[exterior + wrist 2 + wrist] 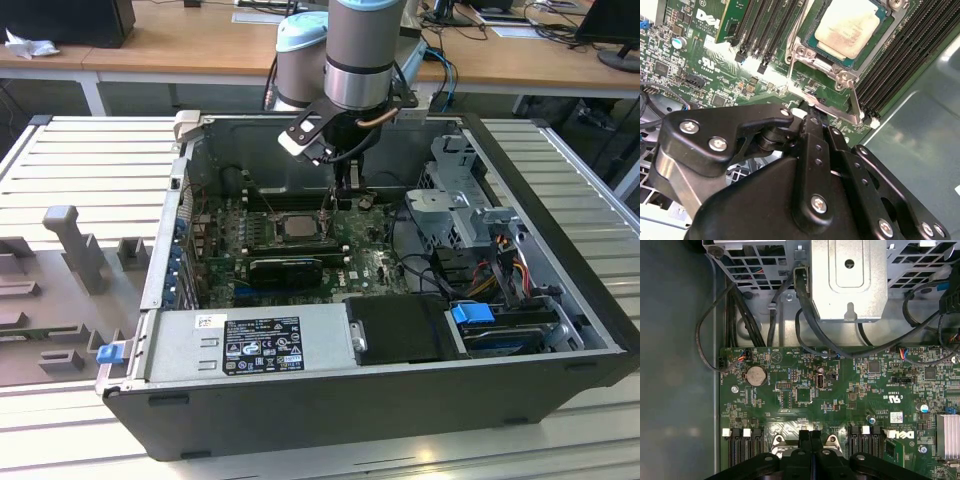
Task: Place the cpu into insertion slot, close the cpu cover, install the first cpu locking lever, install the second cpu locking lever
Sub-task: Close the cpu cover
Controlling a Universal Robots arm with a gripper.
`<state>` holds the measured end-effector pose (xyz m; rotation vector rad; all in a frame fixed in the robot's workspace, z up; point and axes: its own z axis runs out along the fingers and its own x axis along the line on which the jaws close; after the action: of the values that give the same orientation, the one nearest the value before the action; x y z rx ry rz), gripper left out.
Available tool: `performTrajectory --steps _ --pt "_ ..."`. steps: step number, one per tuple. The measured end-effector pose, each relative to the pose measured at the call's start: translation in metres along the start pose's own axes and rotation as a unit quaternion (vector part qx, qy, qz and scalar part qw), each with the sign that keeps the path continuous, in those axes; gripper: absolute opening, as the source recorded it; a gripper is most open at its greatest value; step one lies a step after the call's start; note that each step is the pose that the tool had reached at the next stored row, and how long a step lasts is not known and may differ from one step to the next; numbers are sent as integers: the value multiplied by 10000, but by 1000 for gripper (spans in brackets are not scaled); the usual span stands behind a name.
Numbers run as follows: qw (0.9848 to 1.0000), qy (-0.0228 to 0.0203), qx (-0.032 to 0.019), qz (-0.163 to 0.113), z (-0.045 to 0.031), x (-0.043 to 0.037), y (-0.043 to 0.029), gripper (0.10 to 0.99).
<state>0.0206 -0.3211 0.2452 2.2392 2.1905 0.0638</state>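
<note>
The gripper (810, 435), its fingers pinched together, sits low over the motherboard (840, 385). The cpu (847, 25) lies in the insertion slot (810, 42) inside the open computer case (300, 400).

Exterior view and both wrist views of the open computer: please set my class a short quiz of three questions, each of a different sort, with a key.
1. True or false: the cpu sits on the green motherboard, with long black memory slots on either side of it.
2. Multiple choice: in the exterior view, the gripper reaches down into
A) the open computer case
B) a cardboard box
C) a desk drawer
3. Fill in the gap: in the first wrist view, the two fingers are pressed ___.

Key: 1 true; 2 A; 3 together.
</note>
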Motion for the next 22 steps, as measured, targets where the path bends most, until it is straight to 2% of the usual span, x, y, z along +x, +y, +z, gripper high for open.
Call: performTrajectory --steps 22 --pt "10000 0 0 0 -3 -2 -88 106"
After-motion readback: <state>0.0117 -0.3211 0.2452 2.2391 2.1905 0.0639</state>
